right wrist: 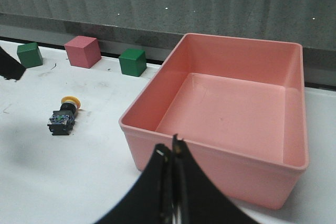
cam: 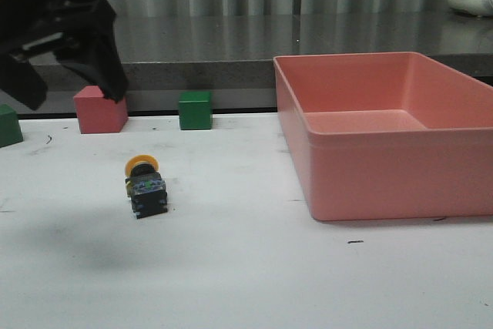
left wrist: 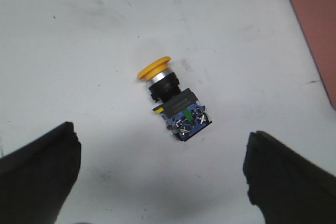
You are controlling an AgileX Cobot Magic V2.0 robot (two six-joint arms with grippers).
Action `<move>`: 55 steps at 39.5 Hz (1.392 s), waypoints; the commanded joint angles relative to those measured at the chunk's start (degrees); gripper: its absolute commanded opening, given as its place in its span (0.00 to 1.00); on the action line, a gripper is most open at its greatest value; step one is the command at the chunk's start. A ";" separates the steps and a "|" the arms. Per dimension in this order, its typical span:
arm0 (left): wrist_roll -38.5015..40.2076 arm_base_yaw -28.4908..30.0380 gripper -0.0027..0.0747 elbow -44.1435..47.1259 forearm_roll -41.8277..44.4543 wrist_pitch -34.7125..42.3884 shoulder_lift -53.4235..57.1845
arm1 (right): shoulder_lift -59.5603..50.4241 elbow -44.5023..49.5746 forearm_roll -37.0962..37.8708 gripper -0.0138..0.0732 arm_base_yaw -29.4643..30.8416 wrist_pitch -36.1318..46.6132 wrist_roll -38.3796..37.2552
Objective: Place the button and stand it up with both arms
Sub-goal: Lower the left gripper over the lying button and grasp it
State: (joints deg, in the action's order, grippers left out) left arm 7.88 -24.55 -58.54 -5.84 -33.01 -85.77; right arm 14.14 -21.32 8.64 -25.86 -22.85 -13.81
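**Button Lies Flat as Left Arm Hovers Above**

While the button (cam: 145, 184) lies on its side on the white table (cam: 246, 283), yellow cap toward 12 o'clock and black base toward 6 in the front view, the left gripper (left wrist: 157, 174) hangs over it with jaws spread wide and nothing between them. It is raised off the table at about 10 o'clock from the button in the front view.

In the right wrist view the right gripper (right wrist: 172, 153) has its fingers pressed together, empty, above the near wall of the pink bin (right wrist: 220, 163); the button sits well apart from it, at about 9 o'clock of the bin.

Judging by this, the placing step looks done and the standing step is not: the button is down but not upright. The next move likely calls for the left gripper to descend and close across the body, with the right arm steadying or tipping it onto its base.

Counted: one button, one pink bin, one pink cube (cam: 100, 109), two green cubes (cam: 195, 109) (cam: 9, 125), two grippers.
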 commanded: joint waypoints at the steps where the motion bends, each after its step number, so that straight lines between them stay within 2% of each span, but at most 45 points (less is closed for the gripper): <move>1: 0.67 -0.37 0.80 -6.60 -2.41 -2.55 -3.76 | 0.43 -1.52 1.03 0.09 0.33 5.08 0.58; 12: 2.94 -0.37 0.80 -19.19 -3.99 -12.97 -17.13 | 0.43 -1.52 1.03 0.09 0.33 5.08 0.58; 19: 7.09 -0.23 0.71 -24.74 -3.99 -17.12 -23.30 | 0.43 -1.52 1.03 0.09 0.33 5.08 0.58; 22: 7.19 -0.23 0.67 -26.61 -3.99 -18.00 -25.49 | 0.43 -1.52 1.03 0.09 0.33 5.08 0.58; 29: 9.82 -0.14 0.67 -29.93 -3.99 -19.50 -28.89 | 0.43 -1.52 1.03 0.09 0.33 5.08 0.58; 42: 9.88 -0.14 0.66 -31.52 -3.99 -20.32 -31.97 | 0.43 -1.52 1.03 0.09 0.33 5.08 0.58; 45: 9.88 -0.14 0.61 -31.52 -3.99 -20.32 -31.97 | 0.43 -1.52 1.03 0.09 0.33 5.08 0.58; 51: 9.88 -0.14 0.36 -31.52 -3.99 -20.46 -31.97 | 0.43 -1.52 1.03 0.09 0.33 5.08 0.58; 55: 9.88 -0.14 0.29 -31.52 -3.33 -20.53 -31.56 | 0.43 -1.52 1.03 0.09 0.33 5.08 0.58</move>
State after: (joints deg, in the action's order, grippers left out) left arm 17.20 -24.55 -88.35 -8.97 -53.71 -120.84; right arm 14.14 -21.32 8.64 -25.86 -22.85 -13.81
